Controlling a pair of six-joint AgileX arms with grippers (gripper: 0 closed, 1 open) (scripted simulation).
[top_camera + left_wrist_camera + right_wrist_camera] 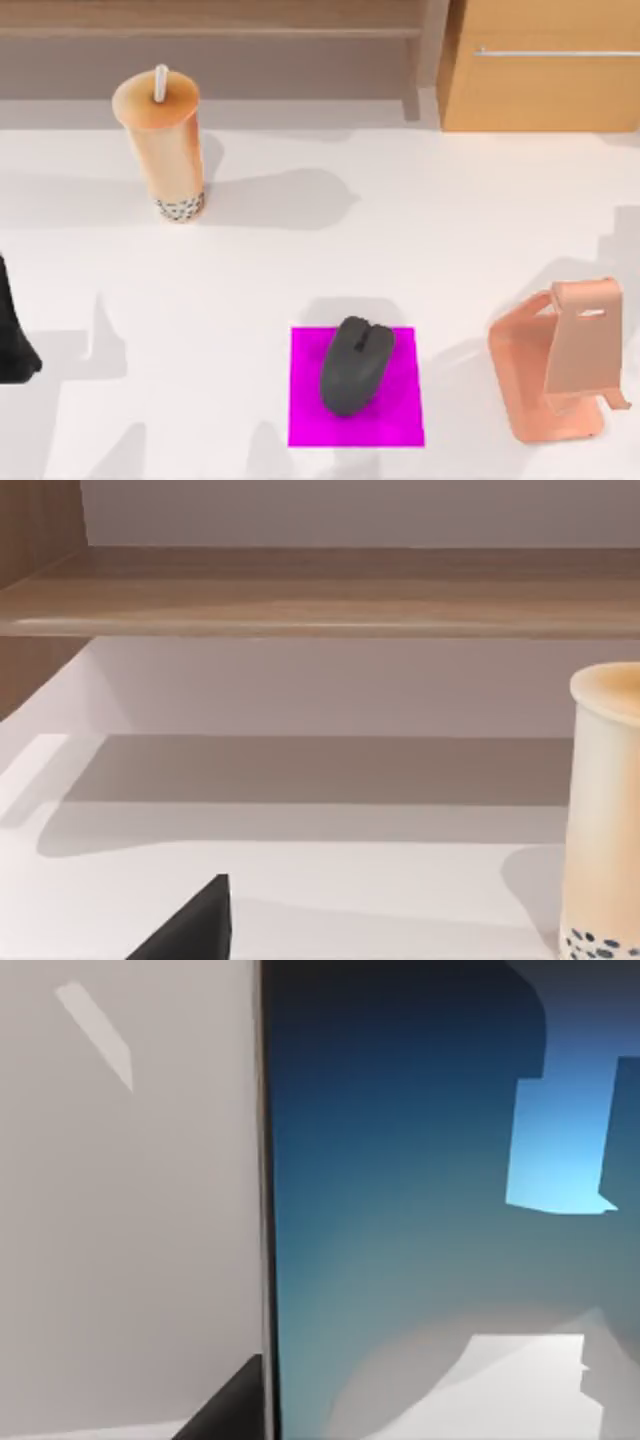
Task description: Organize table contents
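A: Where's your stuff?
B: Mouse (357,365) already sits on the magenta mat (308,420), the stand (555,365) at the surface (300,260) right, the cup (160,145) far left.
A: Fingers?
B: Can't tell. Your right wrist view has the phone screen (400,1210) very close, probably headed for the stand.

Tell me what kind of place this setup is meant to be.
Probably a home or office desk, in simulation: a computer mouse sits on a magenta mat, a phone stand stands at the white table's right, and a wooden cabinet stands behind.
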